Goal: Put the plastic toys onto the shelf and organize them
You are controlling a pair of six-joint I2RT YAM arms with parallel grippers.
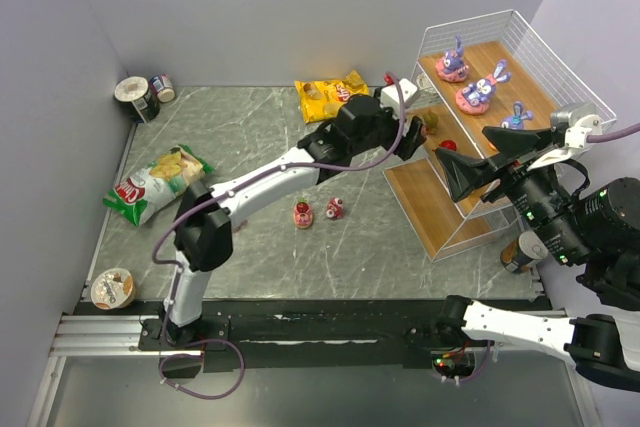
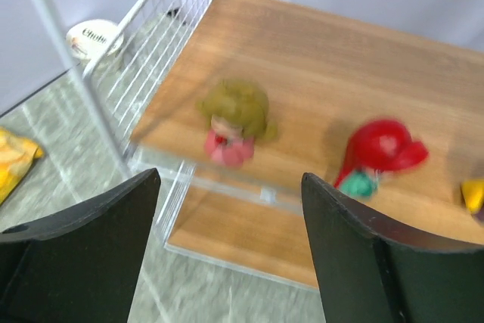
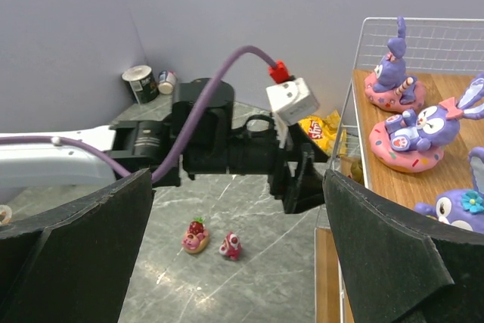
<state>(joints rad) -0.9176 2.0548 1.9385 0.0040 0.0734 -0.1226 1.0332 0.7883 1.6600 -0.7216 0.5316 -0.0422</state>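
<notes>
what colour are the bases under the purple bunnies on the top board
The donut bases are pink; the right wrist view shows them best.

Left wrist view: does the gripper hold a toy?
No, the left gripper is open and empty; the olive toy and the red toy lie on the shelf board.

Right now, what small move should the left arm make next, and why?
Probably back the left gripper away from the shelf: its jaws are open and empty, the olive toy sits on the board, two pink toys wait on the table.
</notes>
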